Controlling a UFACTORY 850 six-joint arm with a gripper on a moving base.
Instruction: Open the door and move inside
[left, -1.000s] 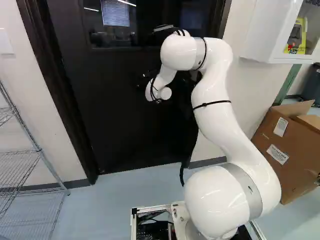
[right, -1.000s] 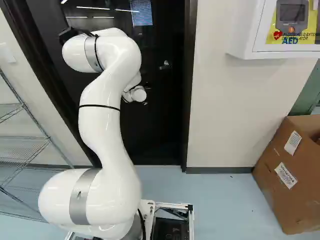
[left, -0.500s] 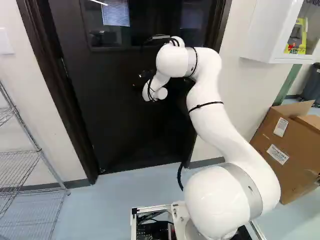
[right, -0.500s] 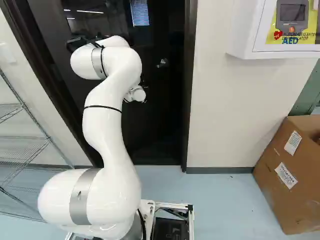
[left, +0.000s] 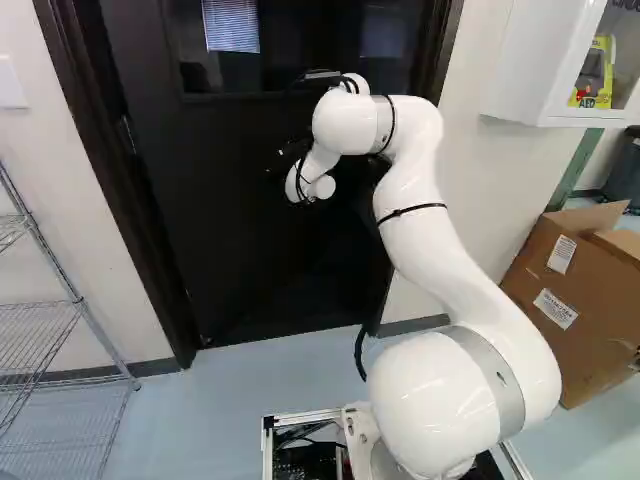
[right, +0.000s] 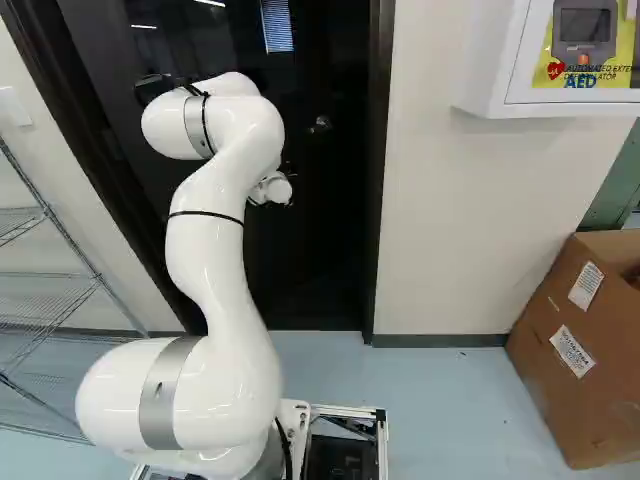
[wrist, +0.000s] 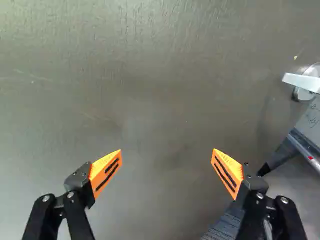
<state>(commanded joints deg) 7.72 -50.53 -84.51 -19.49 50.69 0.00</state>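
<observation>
Door (left: 240, 200), dark with a window (left: 230, 30) in its upper part, is seen directly ahead of the base, framed by pale walls. The white arm (left: 425, 230) is raised and bent toward it. The pincer (left: 284, 152) is held before the door, below window level. In the wrist view, its two fingers are spread well apart, orange pads (wrist: 106, 172) angled toward each other, with the door panel shown ahead of them; whether it is touched cannot be told. A silvery lever handle (wrist: 303, 82) is seen on the door, off to one side of the fingers. A wire rack (left: 40, 305) is placed at the left of the left base view. In the right base view, a white cabinet (right: 480, 60) is mounted above a cardboard box (right: 575, 350) at the right.
</observation>
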